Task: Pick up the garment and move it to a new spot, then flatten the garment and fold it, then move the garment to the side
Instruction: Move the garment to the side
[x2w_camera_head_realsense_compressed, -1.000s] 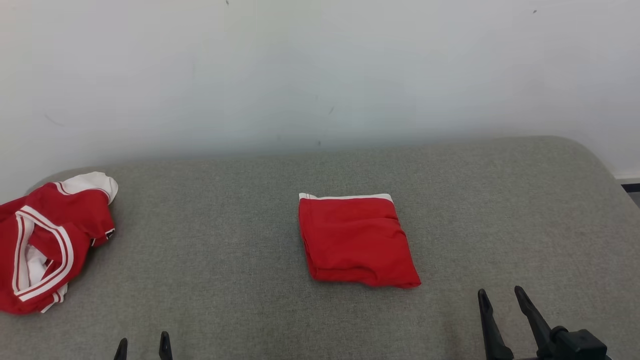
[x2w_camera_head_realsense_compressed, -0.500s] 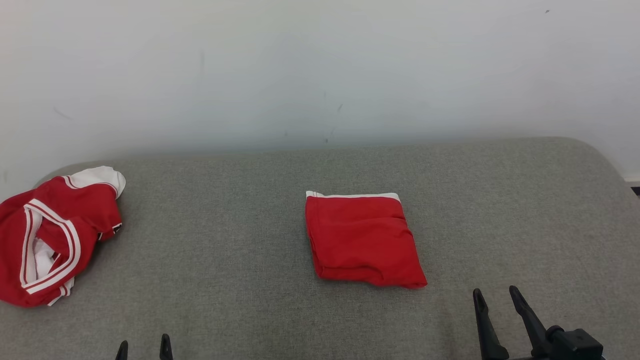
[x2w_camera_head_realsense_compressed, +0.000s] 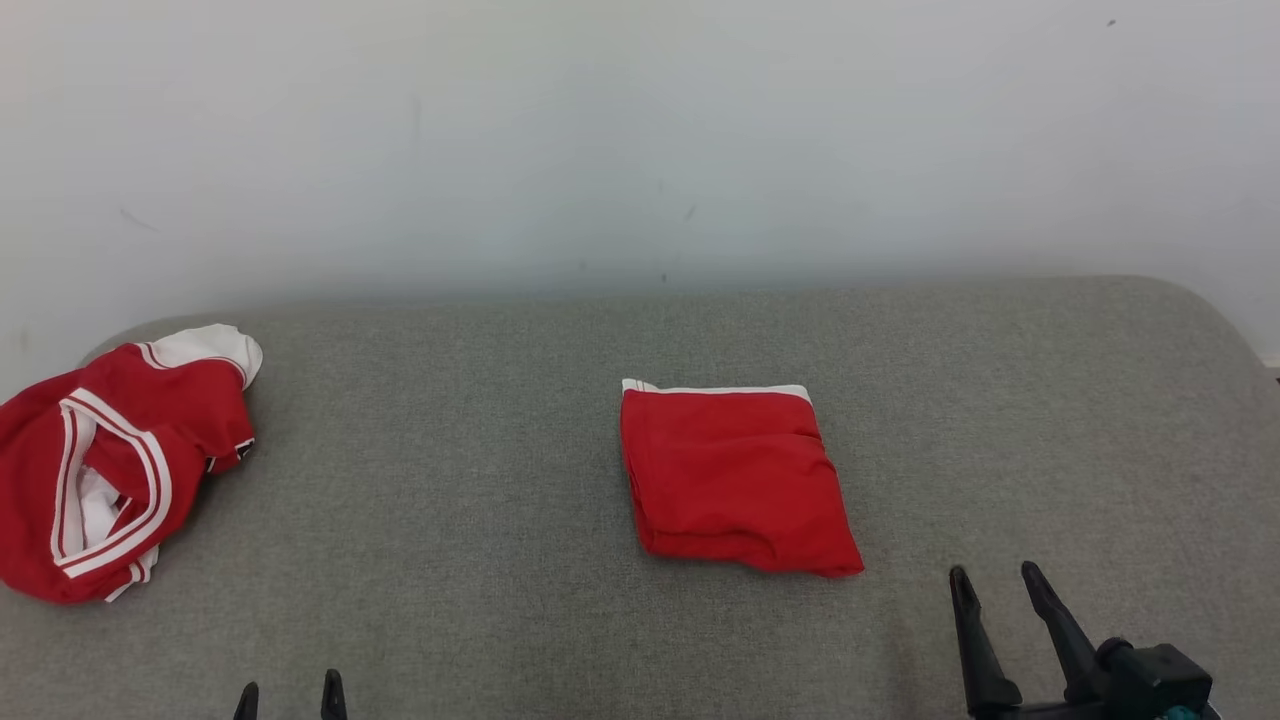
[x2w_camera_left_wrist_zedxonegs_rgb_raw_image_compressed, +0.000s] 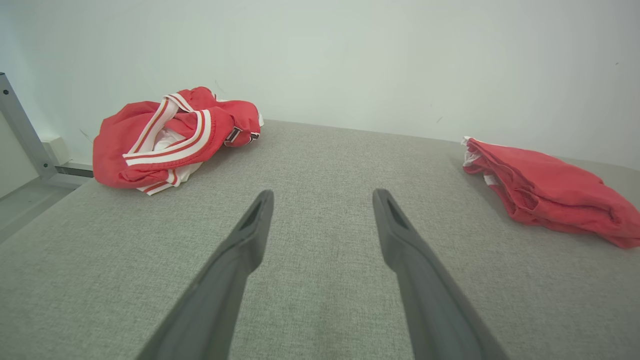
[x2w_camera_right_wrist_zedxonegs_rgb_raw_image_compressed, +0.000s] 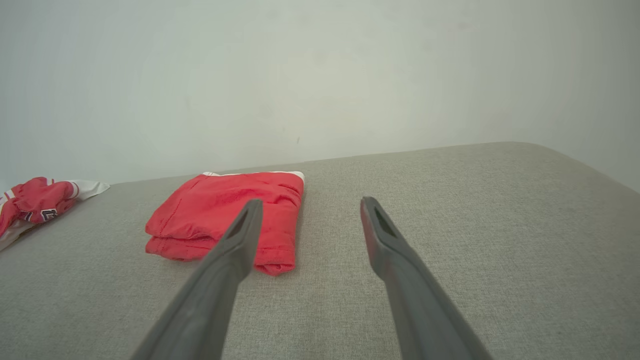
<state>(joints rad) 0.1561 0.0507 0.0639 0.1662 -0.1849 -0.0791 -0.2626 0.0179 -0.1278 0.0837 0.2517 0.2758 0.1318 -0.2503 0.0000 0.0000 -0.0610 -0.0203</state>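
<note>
red garment (x2w_camera_head_realsense_compressed: 738, 480), folded sq., flat

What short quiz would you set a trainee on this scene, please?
1. True or false: the right gripper grips the folded red garment.
2. Where on the grey table top does the crumpled striped garment lie? A the robot's left; B the middle; C the robot's right.
3. Fill in: the left gripper stands ___.
Key: 1 false; 2 A; 3 open.
</note>
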